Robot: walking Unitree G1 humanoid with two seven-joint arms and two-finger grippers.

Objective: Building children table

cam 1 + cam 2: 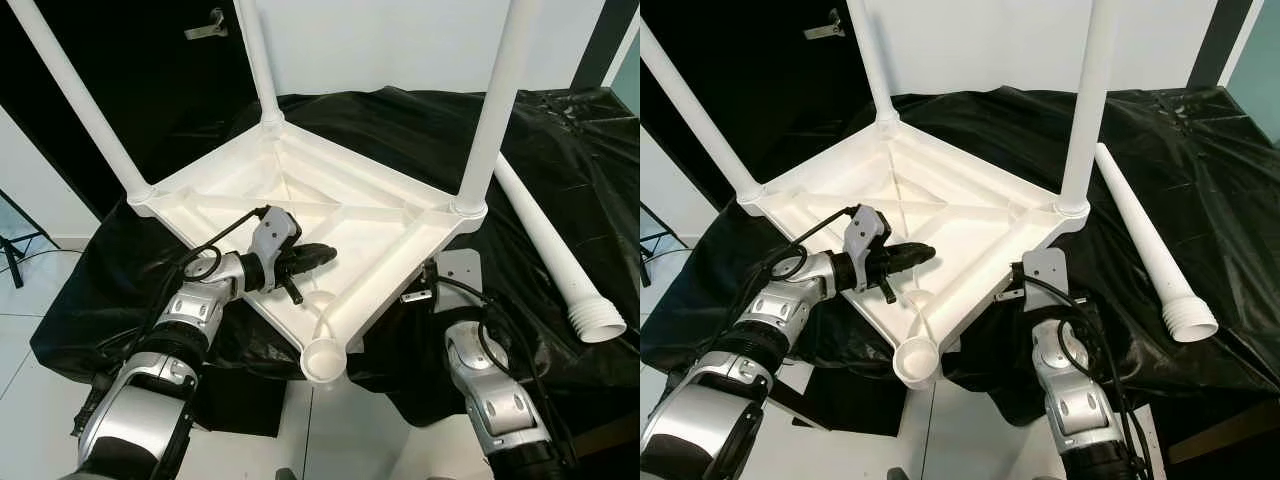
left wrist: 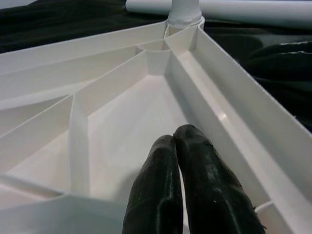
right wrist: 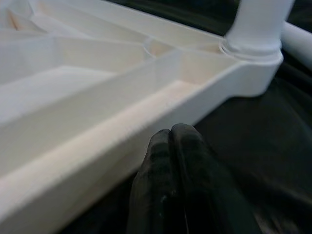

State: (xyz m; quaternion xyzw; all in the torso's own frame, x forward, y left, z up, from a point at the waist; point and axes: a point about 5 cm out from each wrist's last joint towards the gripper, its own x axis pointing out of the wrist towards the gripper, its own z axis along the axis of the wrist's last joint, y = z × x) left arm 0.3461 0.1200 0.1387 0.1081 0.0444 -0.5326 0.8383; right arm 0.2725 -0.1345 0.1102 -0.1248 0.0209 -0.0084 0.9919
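Left eye view had the white plastic tabletop (image 1: 330, 215) lying upside down on a black sheet (image 1: 560, 200), ribbed underside facing up, with three white legs (image 1: 495, 100) already standing in their corner sockets. The corner nearest the robot was just an open round socket (image 1: 325, 360) with nothing in it, and the loose fourth leg (image 1: 555, 245) was lying on the sheet off to the robot's right, threaded end toward the robot. The left gripper (image 1: 318, 256) was reaching over the near left edge of the tabletop, its fingers (image 2: 195, 185) pressed together with nothing between them, pointing along the ribs. The right gripper (image 3: 170, 134) was down by the near right edge, just beside the rim, fingers clenched on nothing too.
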